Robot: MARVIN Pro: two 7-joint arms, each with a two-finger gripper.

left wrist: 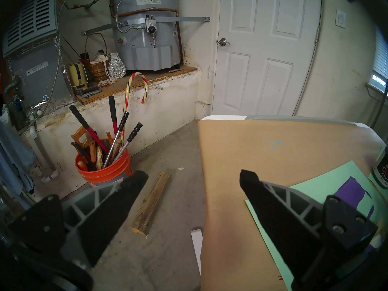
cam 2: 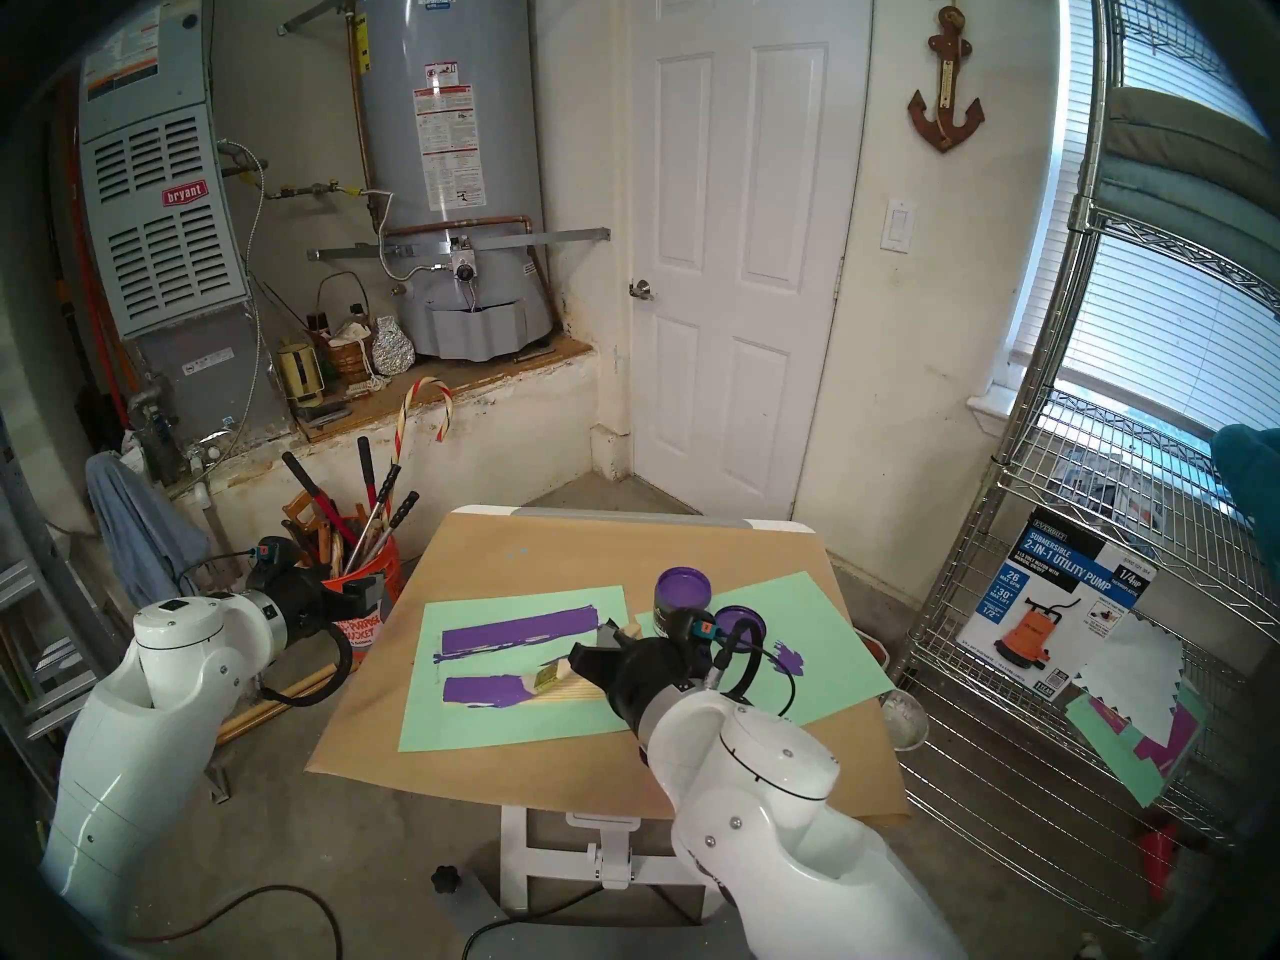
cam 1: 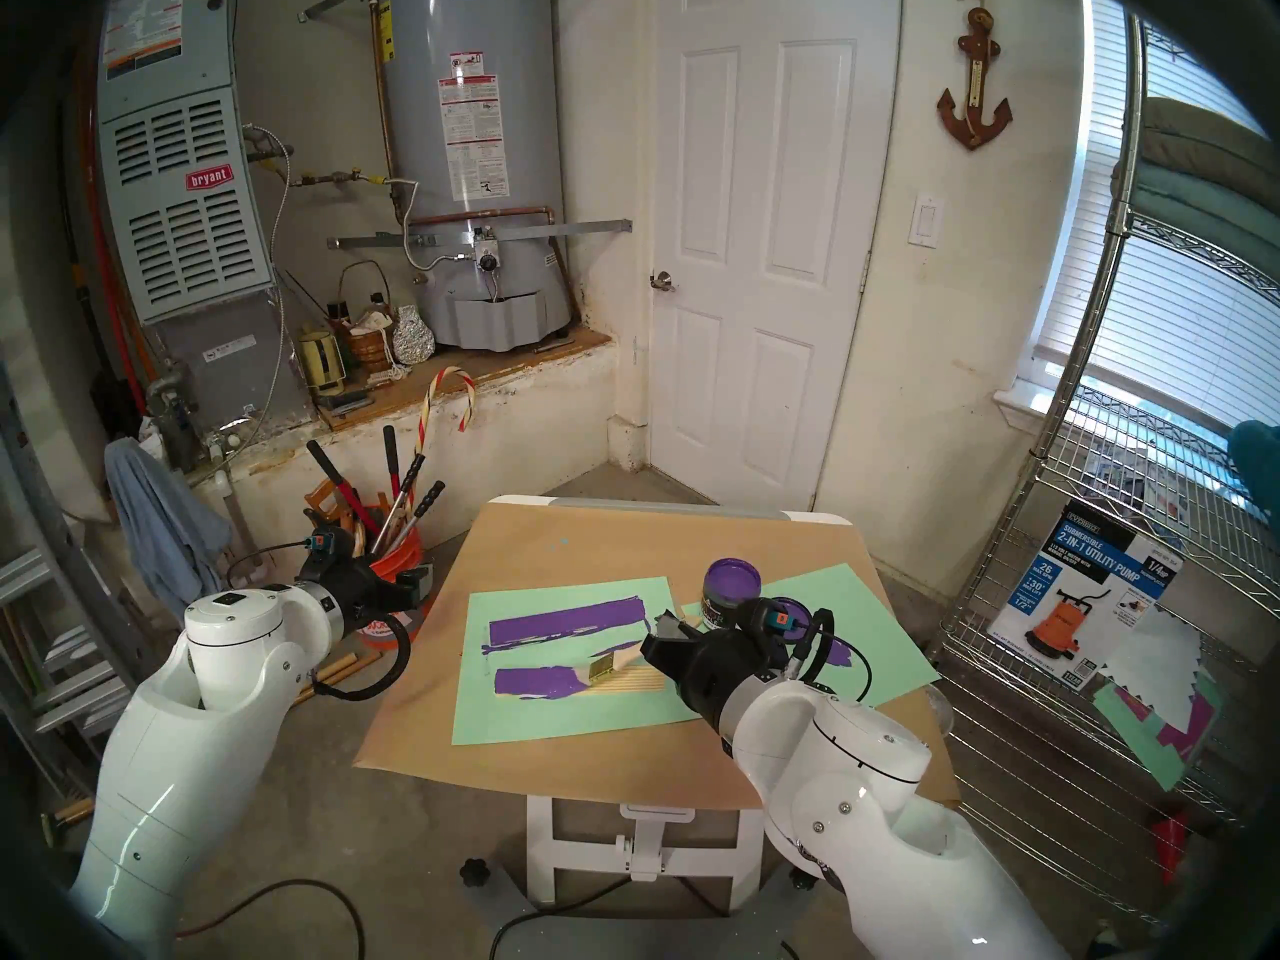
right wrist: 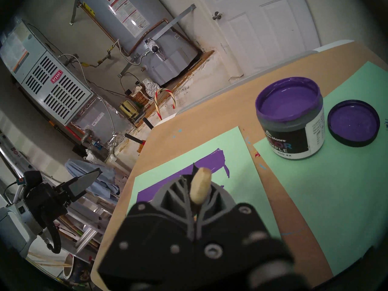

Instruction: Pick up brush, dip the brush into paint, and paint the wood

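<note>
The right jaws clench the brush [cam 1: 613, 663] by its pale handle, bristles apparently touching the wood [cam 1: 589, 681] near the surface's middle. The paint [cam 1: 731, 595] stands toward the far right edge. The left jaws stand released beyond the surface's left edge.

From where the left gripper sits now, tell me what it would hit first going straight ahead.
The left gripper points forward and slightly down, open, beside the table. Straight on looks free until the concrete floor near the white ledge; depth is uncertain.
</note>
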